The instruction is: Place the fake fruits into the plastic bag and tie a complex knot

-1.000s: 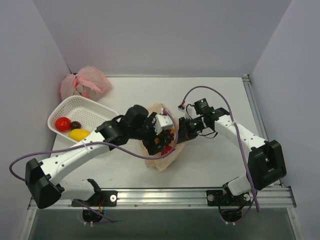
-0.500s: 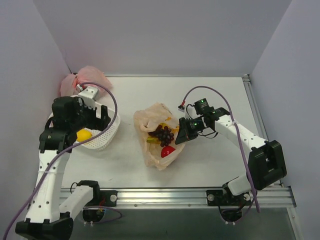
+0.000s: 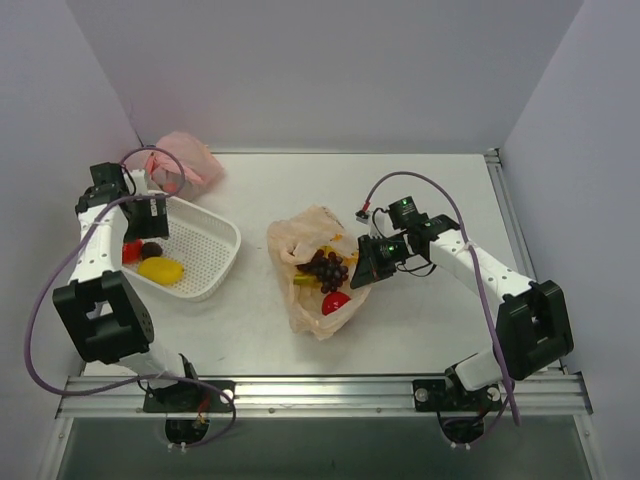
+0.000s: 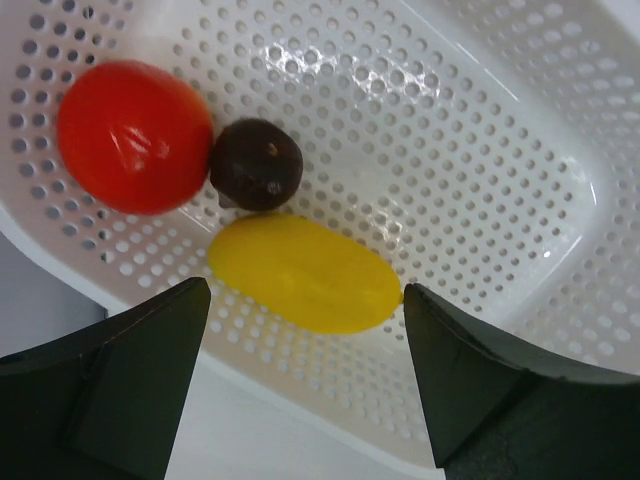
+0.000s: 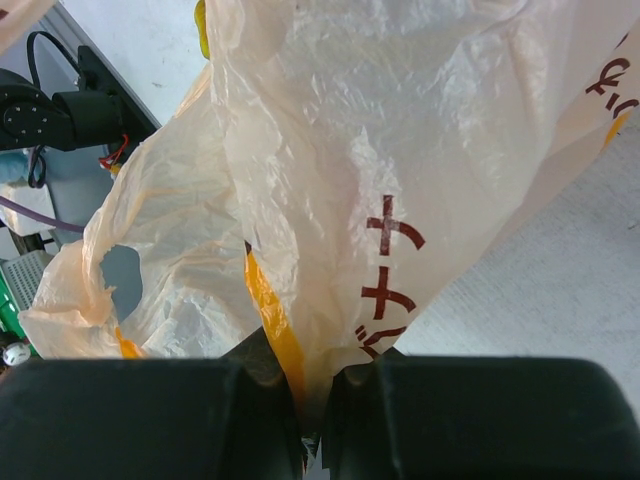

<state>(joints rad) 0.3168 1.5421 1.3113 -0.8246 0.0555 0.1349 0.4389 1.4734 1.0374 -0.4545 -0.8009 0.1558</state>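
The left gripper (image 3: 148, 222) hangs over the white mesh basket (image 3: 205, 250), jaws spread wide and empty. The yellow fruit (image 4: 305, 272) sits centred between its fingers (image 4: 110, 380). 3 fruits lie at the basket's left end: the red fruit (image 4: 135, 135), a dark round fruit (image 4: 255, 165) touching it, and the yellow one just beside the dark one.

Turn the hand, then descend and close on the yellow fruit's long sides without nudging the dark fruit. The basket wall stands close under the fingers. A pink tied bag (image 3: 180, 162) sits behind the basket, off the path.

At centre lies the plastic bag (image 3: 310, 235), containing a grape bunch (image 3: 325, 268) and a red piece (image 3: 336, 300). The right gripper (image 5: 310, 385) is clenched on the bag's rim.
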